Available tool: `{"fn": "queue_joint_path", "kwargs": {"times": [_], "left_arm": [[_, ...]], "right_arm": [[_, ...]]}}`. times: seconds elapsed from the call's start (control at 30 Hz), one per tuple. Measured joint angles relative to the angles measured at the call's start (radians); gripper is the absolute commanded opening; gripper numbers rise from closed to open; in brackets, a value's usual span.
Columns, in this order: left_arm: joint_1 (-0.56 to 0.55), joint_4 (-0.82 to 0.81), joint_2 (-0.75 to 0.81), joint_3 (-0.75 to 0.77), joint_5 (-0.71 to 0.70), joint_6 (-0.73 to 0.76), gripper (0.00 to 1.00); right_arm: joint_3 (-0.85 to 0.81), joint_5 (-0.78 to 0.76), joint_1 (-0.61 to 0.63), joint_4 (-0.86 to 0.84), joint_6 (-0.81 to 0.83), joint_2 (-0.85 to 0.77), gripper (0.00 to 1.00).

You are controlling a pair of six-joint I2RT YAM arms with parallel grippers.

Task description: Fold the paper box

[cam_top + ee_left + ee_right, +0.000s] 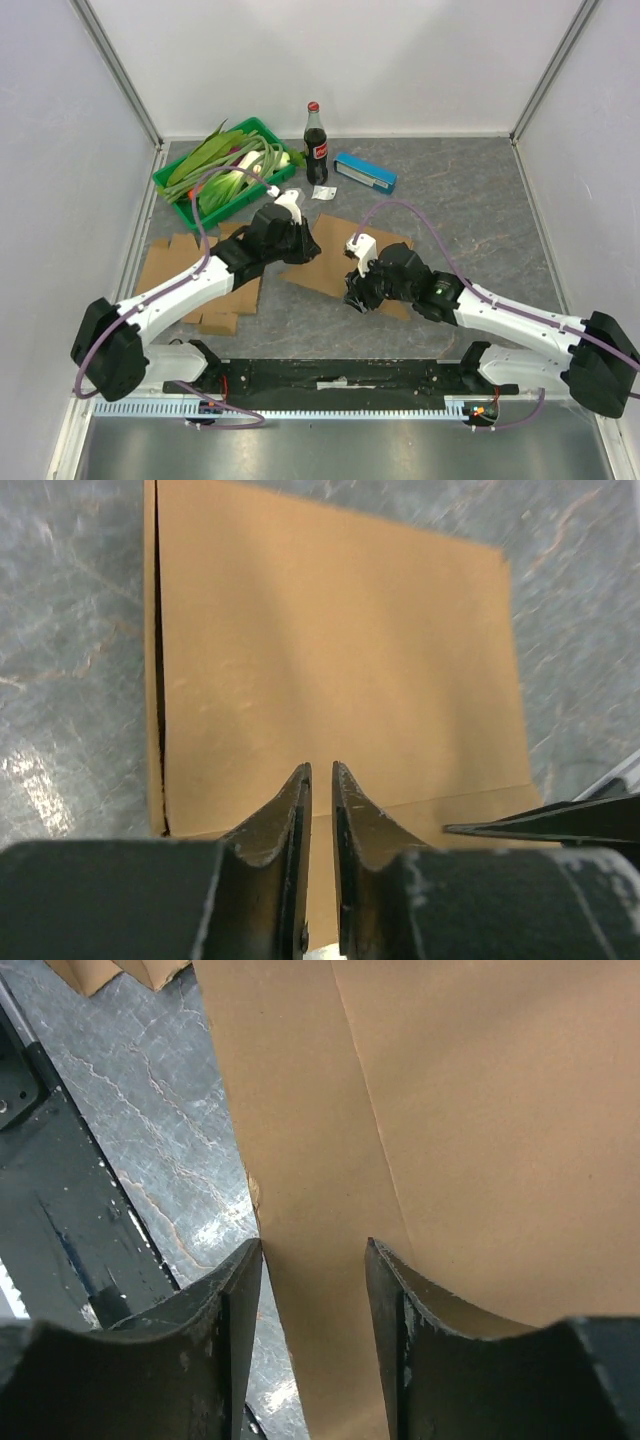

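The paper box is a flat brown cardboard sheet (325, 262) lying on the grey table between my two grippers. My left gripper (303, 245) is moving well above its far left part. In the left wrist view the gripper (320, 770) is shut to a thin slit well above the flat panel (330, 650), with nothing between the fingers. My right gripper (357, 297) is at the sheet's near edge. In the right wrist view the gripper (313, 1245) is open, its jaws either side of a narrow creased flap (300, 1110) of the sheet. One right fingertip (560, 825) shows in the left wrist view.
A second flat cardboard piece (170, 268) lies at the left under the left arm. At the back stand a green crate (258, 126) of leafy vegetables, a cola bottle (316, 145), a blue box (365, 172) and a small white packet (322, 192). A black rail (330, 378) runs along the near edge.
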State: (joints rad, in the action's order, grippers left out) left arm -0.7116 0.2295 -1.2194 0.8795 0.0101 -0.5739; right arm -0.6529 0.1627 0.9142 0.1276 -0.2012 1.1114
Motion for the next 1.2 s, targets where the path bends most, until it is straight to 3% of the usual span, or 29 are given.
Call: {"fn": "queue_joint_path", "kwargs": {"times": [0.1, 0.17, 0.27, 0.37, 0.53, 0.57, 0.6, 0.67, 0.7, 0.8, 0.9, 1.07, 1.17, 1.2], "left_arm": [[0.011, -0.014, -0.047, -0.042, 0.035, 0.014, 0.19], [0.011, -0.045, -0.050, -0.089, 0.055, 0.015, 0.18], [0.011, -0.090, -0.082, -0.157, 0.079, 0.016, 0.17], [0.013, -0.156, -0.119, -0.198, 0.092, 0.014, 0.17], [0.014, -0.230, -0.131, -0.217, 0.097, 0.014, 0.21], [0.014, -0.238, -0.132, -0.219, 0.097, 0.014, 0.25], [0.014, -0.242, -0.128, -0.222, 0.098, 0.014, 0.39], [0.013, -0.247, -0.105, -0.233, 0.098, 0.015, 0.54], [0.011, -0.232, -0.075, -0.240, 0.097, 0.012, 0.67], [0.016, -0.153, 0.044, -0.238, 0.082, 0.019, 0.75], [0.067, -0.100, 0.093, -0.188, 0.115, 0.018, 0.82], [0.249, -0.129, -0.025, -0.127, 0.231, 0.009, 0.82], [0.283, -0.138, -0.100, -0.135, 0.276, -0.014, 0.81], [0.283, -0.146, -0.126, -0.142, 0.293, -0.028, 0.80]], "right_arm": [[0.007, 0.009, -0.011, 0.003, -0.098, -0.004, 0.79], [0.018, 0.017, -0.035, 0.010, -0.180, -0.040, 0.84], [0.053, 0.026, -0.104, 0.011, -0.289, -0.148, 0.77], [0.098, 0.034, -0.235, -0.005, -0.394, -0.234, 0.64], [0.214, 0.042, -0.317, -0.083, -0.522, -0.189, 0.56], [0.246, 0.041, -0.320, -0.089, -0.534, -0.187, 0.55], [0.287, 0.041, -0.328, -0.113, -0.551, -0.185, 0.56], [0.303, 0.050, -0.351, -0.145, -0.557, -0.186, 0.62], [0.295, 0.049, -0.357, -0.139, -0.547, -0.182, 0.69], [0.227, 0.034, -0.369, -0.046, -0.488, -0.179, 0.89], [0.171, -0.004, -0.385, 0.067, -0.447, -0.224, 0.93], [0.089, 0.048, -0.567, 0.143, -0.385, -0.129, 0.86], [0.057, 0.093, -0.665, 0.144, -0.349, 0.012, 0.65], [0.057, 0.122, -0.693, 0.143, -0.343, 0.050, 0.62]]}}
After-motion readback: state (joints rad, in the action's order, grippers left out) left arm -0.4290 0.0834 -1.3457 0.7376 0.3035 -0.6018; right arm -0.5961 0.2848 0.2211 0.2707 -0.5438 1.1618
